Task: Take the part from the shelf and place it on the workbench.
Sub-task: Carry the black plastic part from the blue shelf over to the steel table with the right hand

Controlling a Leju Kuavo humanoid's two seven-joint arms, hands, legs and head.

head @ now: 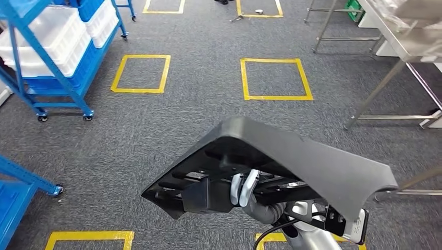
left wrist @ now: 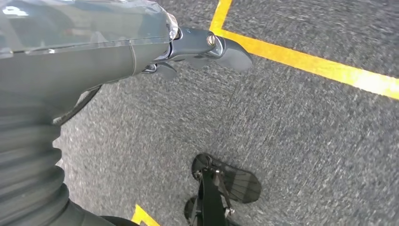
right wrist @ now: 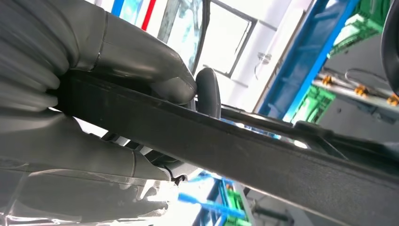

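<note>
Above the grey carpet (head: 172,125), the right hand (head: 245,188) grips the black part (head: 312,161); the left hand (left wrist: 197,47) hangs with fingers apart, holding nothing.

The right hand (right wrist: 94,117) takes up much of the frame, its grey ribbed cover at one edge. It grips the dark edge of the part (right wrist: 244,150), a long black bar that runs slantwise across the picture. The thick grey thumb (right wrist: 141,66) presses on one face of that edge, and the grey palm lies against the other face. A darker fingertip (right wrist: 208,92) curls over the edge just beyond the thumb. Behind the part stand a bright window (right wrist: 230,37) in a white wall, a blue frame post (right wrist: 306,56), and some green framework (right wrist: 320,99), all blurred.
</note>
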